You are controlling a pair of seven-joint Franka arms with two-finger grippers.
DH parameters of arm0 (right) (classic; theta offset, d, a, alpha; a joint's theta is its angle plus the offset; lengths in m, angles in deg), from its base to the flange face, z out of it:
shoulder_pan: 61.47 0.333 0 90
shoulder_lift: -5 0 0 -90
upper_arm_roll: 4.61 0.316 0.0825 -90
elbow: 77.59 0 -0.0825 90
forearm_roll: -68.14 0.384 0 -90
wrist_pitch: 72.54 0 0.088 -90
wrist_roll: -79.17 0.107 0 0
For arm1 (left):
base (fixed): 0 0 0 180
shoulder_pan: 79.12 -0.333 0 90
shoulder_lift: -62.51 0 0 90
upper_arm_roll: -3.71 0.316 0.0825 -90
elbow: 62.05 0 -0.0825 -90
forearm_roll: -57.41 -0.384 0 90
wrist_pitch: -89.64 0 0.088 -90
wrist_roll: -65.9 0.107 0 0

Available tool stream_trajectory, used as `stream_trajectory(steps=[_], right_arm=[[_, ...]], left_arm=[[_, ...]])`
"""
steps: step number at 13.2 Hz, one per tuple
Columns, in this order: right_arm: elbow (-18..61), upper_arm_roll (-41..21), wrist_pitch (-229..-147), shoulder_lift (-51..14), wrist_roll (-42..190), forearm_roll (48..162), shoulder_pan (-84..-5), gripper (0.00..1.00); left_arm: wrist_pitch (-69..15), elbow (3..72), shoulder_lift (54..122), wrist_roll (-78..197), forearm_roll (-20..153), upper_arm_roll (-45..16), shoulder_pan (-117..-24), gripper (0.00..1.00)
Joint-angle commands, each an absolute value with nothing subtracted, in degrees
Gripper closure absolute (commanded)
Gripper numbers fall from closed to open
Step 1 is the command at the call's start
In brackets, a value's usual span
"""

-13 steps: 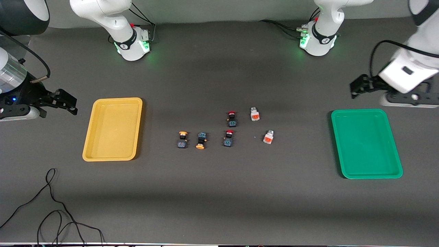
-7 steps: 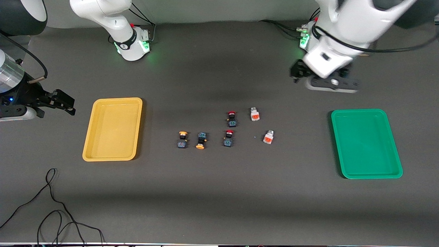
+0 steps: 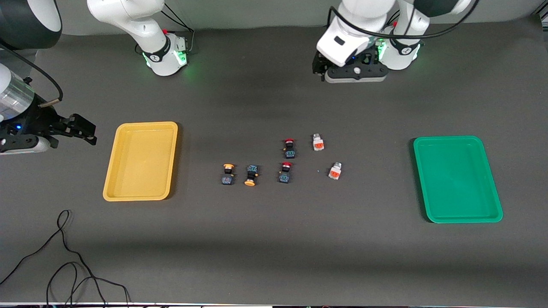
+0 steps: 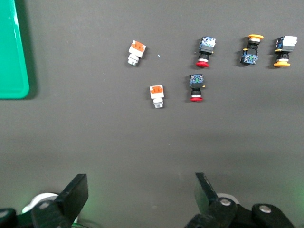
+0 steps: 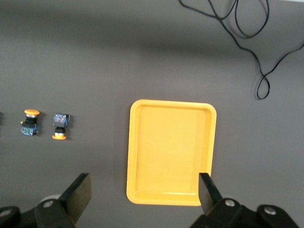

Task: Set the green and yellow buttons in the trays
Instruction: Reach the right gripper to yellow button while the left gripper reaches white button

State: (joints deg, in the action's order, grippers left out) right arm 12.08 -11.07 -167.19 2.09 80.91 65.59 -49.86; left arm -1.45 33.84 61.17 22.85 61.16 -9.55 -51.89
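Swinging in from above the green tray's end, the left claw (image 3: 319,68) now hangs over bare surface close to its own arm's base, fingers spread wide and holding nothing; the buttons and trays lie where they did.

Going across the front view from the right arm's end: the right claw (image 3: 87,130) waits, fingers wide and empty, over the surface beside the yellow tray (image 3: 112,171), which holds nothing. A loose black cable (image 3: 64,239) curls on the surface nearer the camera than that tray.

Near the middle lie two dark buttons with orange-yellow caps: the first yellow-capped button (image 3: 227,174) with its cap pointing away from the camera, the second yellow-capped button (image 3: 251,175) just beside it, cap toward the camera. Next come two red-capped buttons, the nearer red-capped button (image 3: 285,172) and the farther red-capped button (image 3: 290,148).

Toward the left arm's end lie the two whitish-grey buttons with orange patches: the farther grey button (image 3: 317,142) beside the farther red one, and the nearer grey button (image 3: 335,170), apart from it. The green tray (image 3: 421,179) is empty, well apart from all the buttons.
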Motion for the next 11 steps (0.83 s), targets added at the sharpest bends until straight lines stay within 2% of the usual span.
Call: stream_trajectory(steps=[1,7,11], right_arm=[[10.6,-10.9,-163.2,1.4,80.8,65.6,-48.9,0.0],[10.7,-11.0,-163.8,-0.3,90.8,70.0,-43.7,0.0],[11.1,-11.0,-166.6,-3.5,96.9,71.0,-37.8,0.0]], left_arm=[[-7.5,40.2,60.4,20.0,61.2,-9.4,-50.5,0.0],[-28.9,55.9,63.5,19.1,61.2,-9.3,-50.4,0.0],[-38.7,57.1,72.6,18.6,59.6,-9.3,-50.3,0.0]])
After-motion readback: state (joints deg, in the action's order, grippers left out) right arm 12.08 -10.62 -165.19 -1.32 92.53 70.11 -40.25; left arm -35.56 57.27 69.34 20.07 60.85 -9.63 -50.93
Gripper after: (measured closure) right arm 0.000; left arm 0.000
